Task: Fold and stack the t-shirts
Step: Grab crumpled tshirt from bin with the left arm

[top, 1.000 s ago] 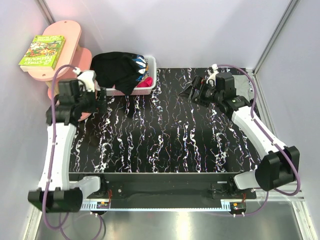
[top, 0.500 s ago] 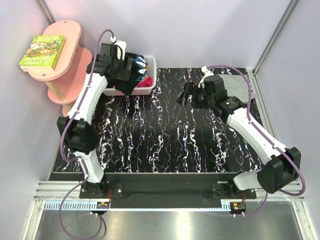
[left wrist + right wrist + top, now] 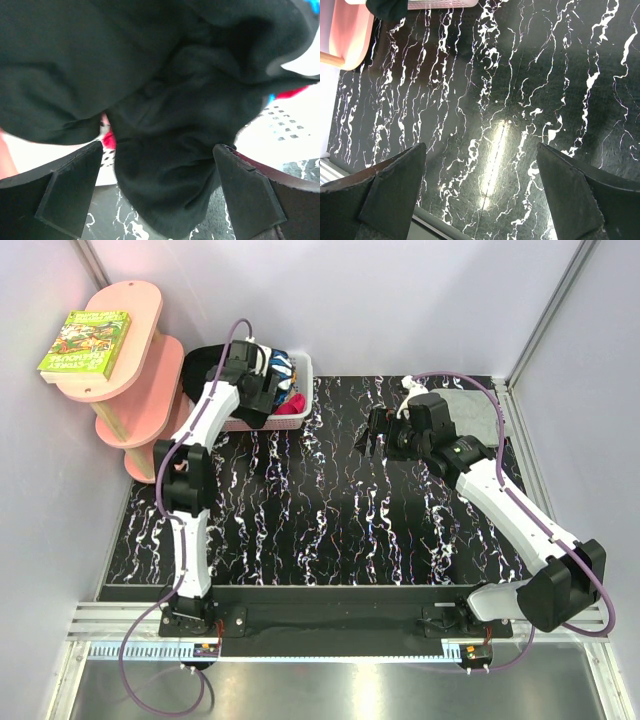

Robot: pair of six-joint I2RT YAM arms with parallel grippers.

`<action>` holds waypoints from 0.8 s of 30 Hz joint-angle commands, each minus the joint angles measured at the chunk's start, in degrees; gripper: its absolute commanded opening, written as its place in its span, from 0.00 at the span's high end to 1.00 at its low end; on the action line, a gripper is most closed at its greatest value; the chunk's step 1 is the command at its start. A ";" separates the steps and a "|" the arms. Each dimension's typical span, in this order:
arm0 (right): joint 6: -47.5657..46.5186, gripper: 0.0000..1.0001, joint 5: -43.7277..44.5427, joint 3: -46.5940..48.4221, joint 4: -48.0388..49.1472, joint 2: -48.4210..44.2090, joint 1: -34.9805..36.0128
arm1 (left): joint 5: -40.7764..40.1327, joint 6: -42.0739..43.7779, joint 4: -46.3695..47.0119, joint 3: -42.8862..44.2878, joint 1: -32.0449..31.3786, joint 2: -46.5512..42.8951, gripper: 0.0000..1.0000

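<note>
Black t-shirt [image 3: 165,100], between spread left pincer [image 3: 157,146]

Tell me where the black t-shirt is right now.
The black t-shirt lies heaped in the white basket at the far-left corner of the table in the top view, beside the pink shelf, spilling over the basket's near rim.

**Around the marbled table**

A black table [image 3: 330,530] veined with white fills the middle of the top view. At upper left stands a pink shelf unit [image 3: 135,300] with rounded tiers; a green illustrated book [image 3: 85,343] lies flat on its top tier. Just right of it, at the table's far edge, sits a white perforated basket [image 3: 306,375] holding pink-red cloth [image 3: 293,406]. A pale ruled strip [image 3: 330,652] runs along the bottom.
</note>
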 commanded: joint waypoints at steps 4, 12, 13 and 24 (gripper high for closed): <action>-1.14 0.01 0.73 0.50 -0.22 -1.34 0.51 | 3.28 1.13 1.30 -0.62 -0.95 0.46 0.17; -0.96 0.19 -0.24 0.42 -0.22 -1.69 0.51 | 3.98 1.83 0.87 -0.98 -0.95 -1.55 1.00; -0.96 0.20 -0.32 0.24 -0.31 -1.78 0.51 | 3.90 2.00 0.69 -0.63 -0.86 -2.44 1.00; -1.75 0.24 -0.24 -1.43 0.13 -0.72 0.60 | 5.39 13.05 -2.30 11.24 -5.51 -31.31 1.00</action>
